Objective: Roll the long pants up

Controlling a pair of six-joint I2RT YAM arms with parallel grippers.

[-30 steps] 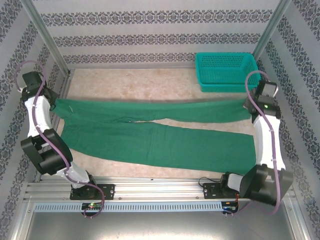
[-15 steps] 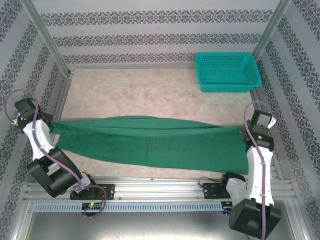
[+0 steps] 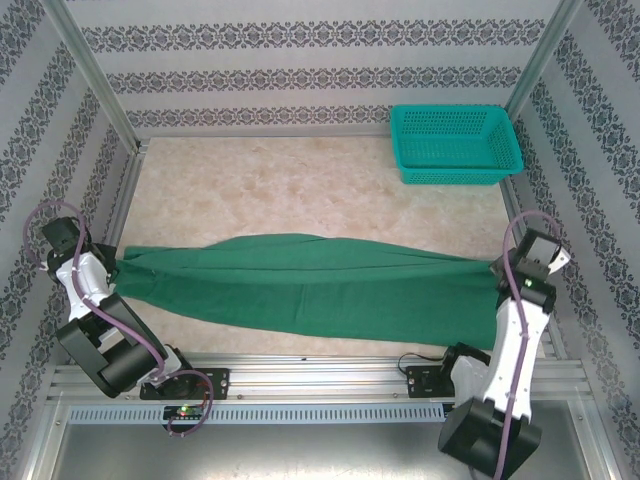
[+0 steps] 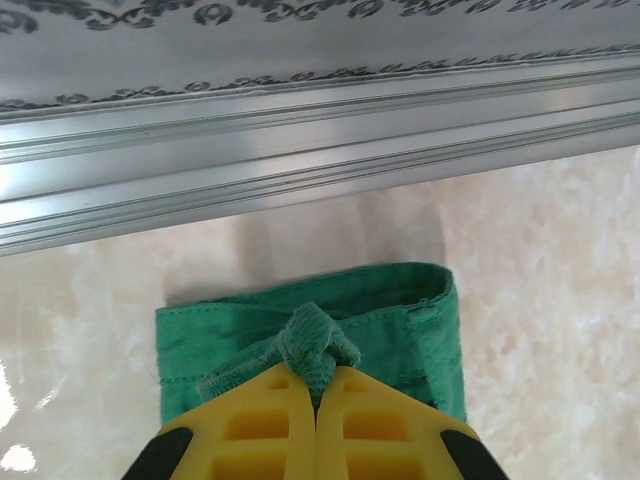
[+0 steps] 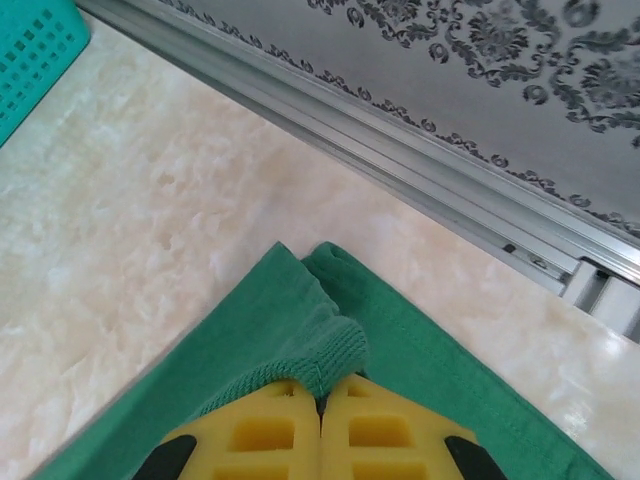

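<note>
The long pants (image 3: 310, 285) are being folded lengthwise, the far leg held up over the near one, in a green band across the near part of the table. My left gripper (image 3: 108, 262) is shut on a bunched pinch of the waistband at the band's left end. My right gripper (image 3: 502, 272) is shut on the ribbed cuff (image 5: 335, 358) at the right end. In the left wrist view the yellow fingers (image 4: 250, 430) pinch the fabric; in the right wrist view the pads (image 5: 260, 435) clamp the leg hem over the second leg (image 5: 450, 380).
A teal mesh basket (image 3: 455, 143) stands at the back right corner. Aluminium frame rails (image 4: 300, 160) run close behind the left gripper, and another rail (image 5: 420, 170) lies close to the right one. The marble tabletop (image 3: 300, 190) stretches behind the pants.
Both grippers carried the far leg toward the near edge, folding it over the near leg. The far leg still hangs from the grippers above the near leg.
</note>
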